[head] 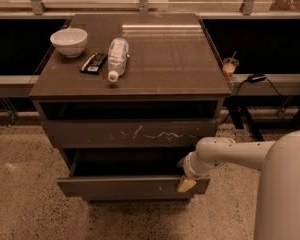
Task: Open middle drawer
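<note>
Three things lie on the bench [170,59] at its left end: a white bowl [69,40] at the back corner, a small flat black object [94,63] just in front of it, and a clear plastic bottle [117,58] on its side, cap toward the front edge. Under the top is an open dark slot, then a drawer front with white scratches [140,133]. Below that, the middle drawer [120,186] stands out forward of the scratched front, with a dark gap open above and behind its plain front. The robot's white arm [225,154] reaches in from the right, and the tool [186,183] sits at the upper right end of the middle drawer's front, touching its top edge. The tool is apart; whether it is clamped there cannot be told. A small cup with a straw [230,65] stands on the ledge right of the bench.
</note>
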`<state>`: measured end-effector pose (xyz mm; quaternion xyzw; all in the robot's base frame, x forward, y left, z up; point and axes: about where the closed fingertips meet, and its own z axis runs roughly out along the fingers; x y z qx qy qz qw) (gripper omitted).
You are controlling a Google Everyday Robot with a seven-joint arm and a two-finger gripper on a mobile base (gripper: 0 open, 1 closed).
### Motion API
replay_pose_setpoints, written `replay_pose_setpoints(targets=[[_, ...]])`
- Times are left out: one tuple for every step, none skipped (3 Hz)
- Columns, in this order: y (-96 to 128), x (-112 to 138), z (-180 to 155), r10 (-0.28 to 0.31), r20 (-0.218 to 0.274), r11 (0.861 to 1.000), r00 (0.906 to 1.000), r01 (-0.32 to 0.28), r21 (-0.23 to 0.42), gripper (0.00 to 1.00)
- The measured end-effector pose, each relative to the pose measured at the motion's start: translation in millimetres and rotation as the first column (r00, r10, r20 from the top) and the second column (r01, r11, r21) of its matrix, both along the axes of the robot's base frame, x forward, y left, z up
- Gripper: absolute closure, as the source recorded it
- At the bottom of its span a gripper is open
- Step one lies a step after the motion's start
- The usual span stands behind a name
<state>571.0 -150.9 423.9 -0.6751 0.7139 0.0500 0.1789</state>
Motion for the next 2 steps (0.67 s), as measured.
replay_pose_setpoints(targets=[[0.0, 0.0, 0.0, 0.000, 0.000, 1.000, 1.0000, 0.000, 0.000, 0.00], [7.0, -10.9, -8.0, 0.027, -0.063, 1.000, 0.9976, -0.028, -0.013, 0.00]])
